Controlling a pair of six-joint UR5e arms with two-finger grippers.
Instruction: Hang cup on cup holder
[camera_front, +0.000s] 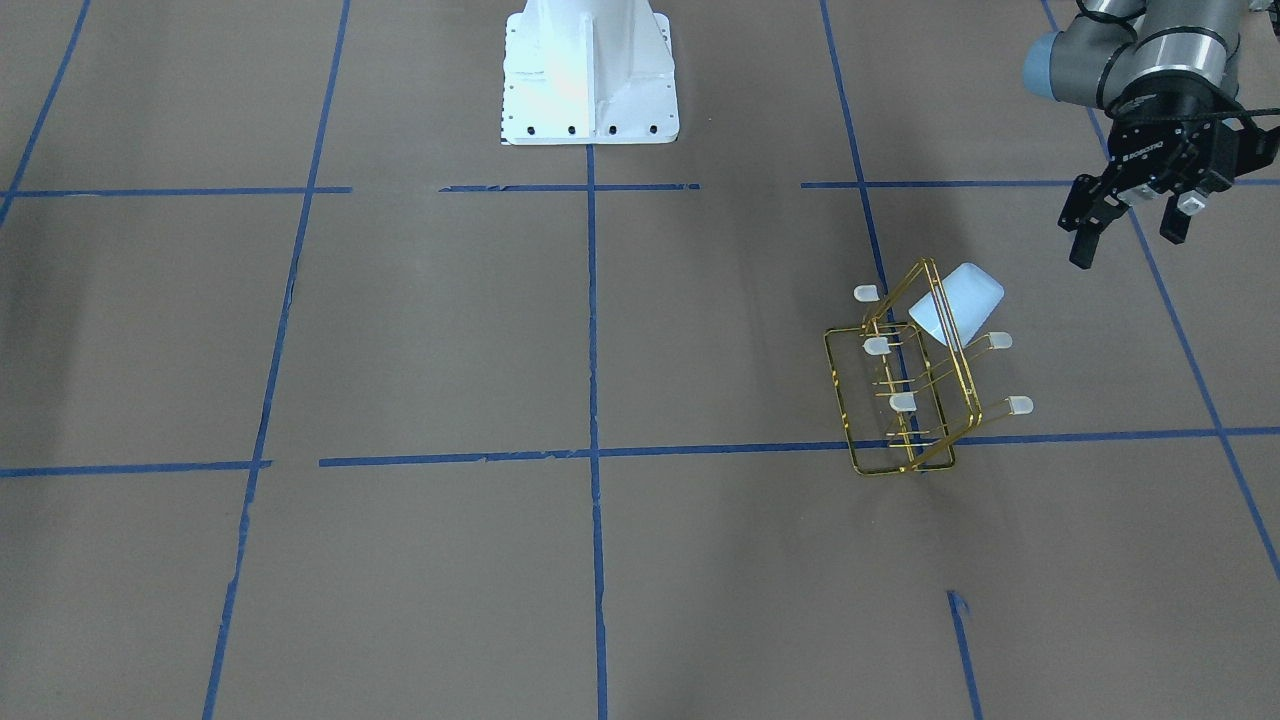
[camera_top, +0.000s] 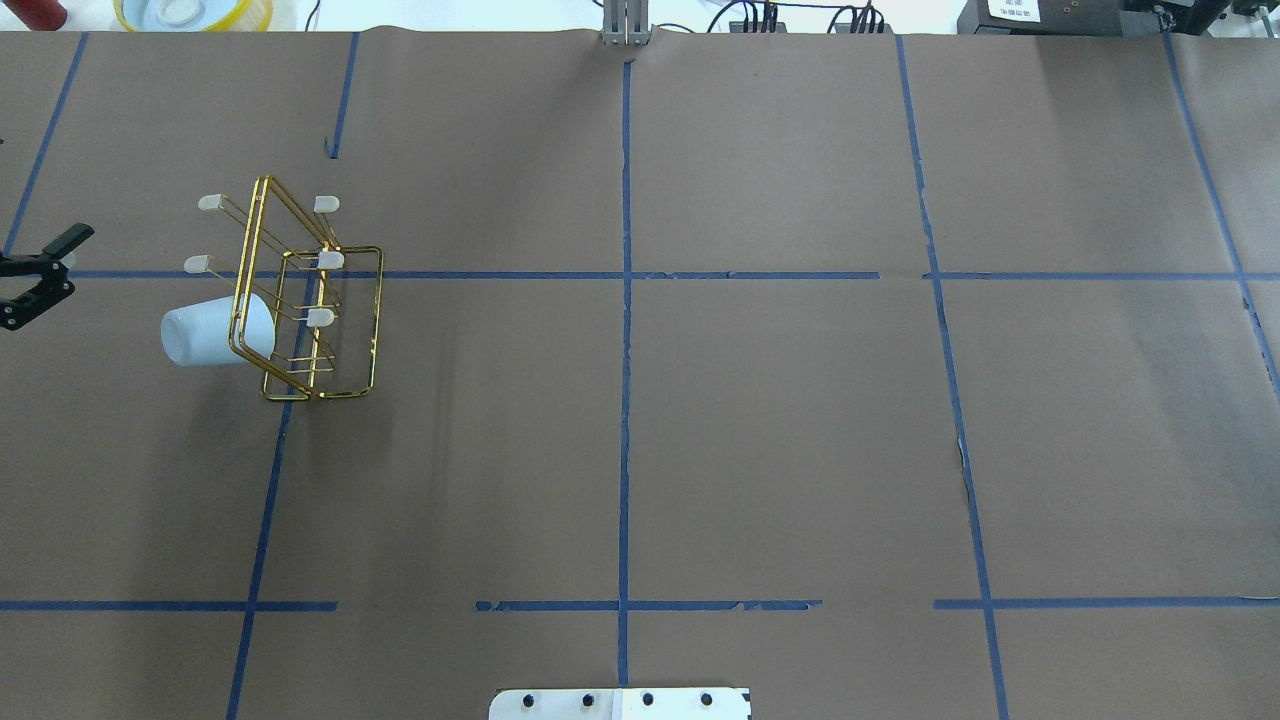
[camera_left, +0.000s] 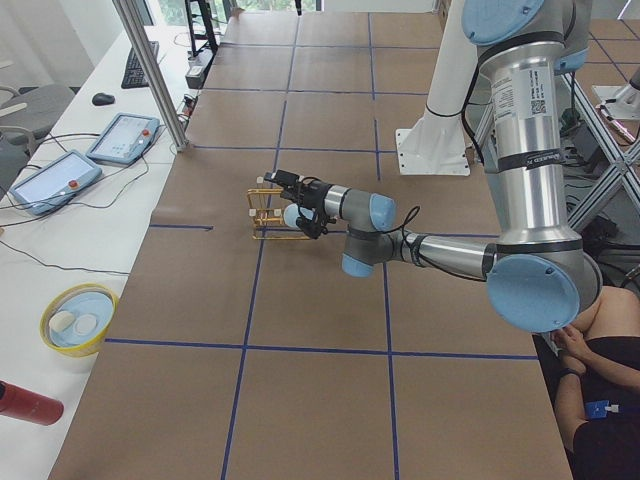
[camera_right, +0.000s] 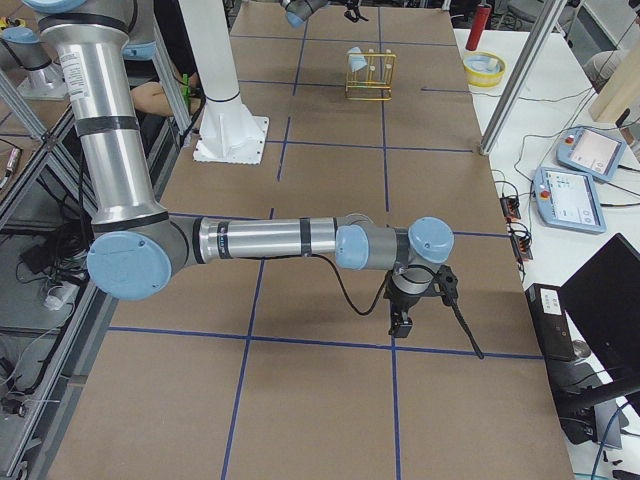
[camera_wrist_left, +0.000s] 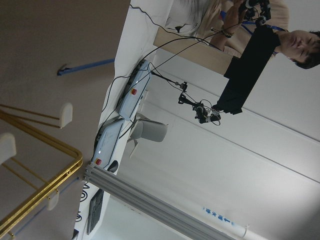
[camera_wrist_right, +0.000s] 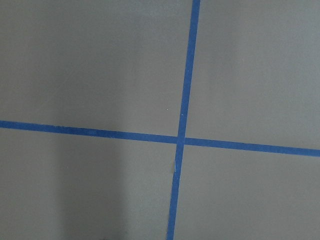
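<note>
The pale blue-white cup hangs tilted on an upper prong of the gold wire cup holder; in the overhead view the cup sticks out from the left side of the holder. My left gripper is open and empty, apart from the cup, raised beside it; it shows at the overhead view's left edge. The left wrist view shows holder wires and capped prongs, and the room beyond. My right gripper points down over the table far from the holder; it is open.
The white robot base stands at the table's near-robot edge. Blue tape lines cross the brown paper. A yellow bowl, a red bottle and teach pendants lie beyond the table's far edge.
</note>
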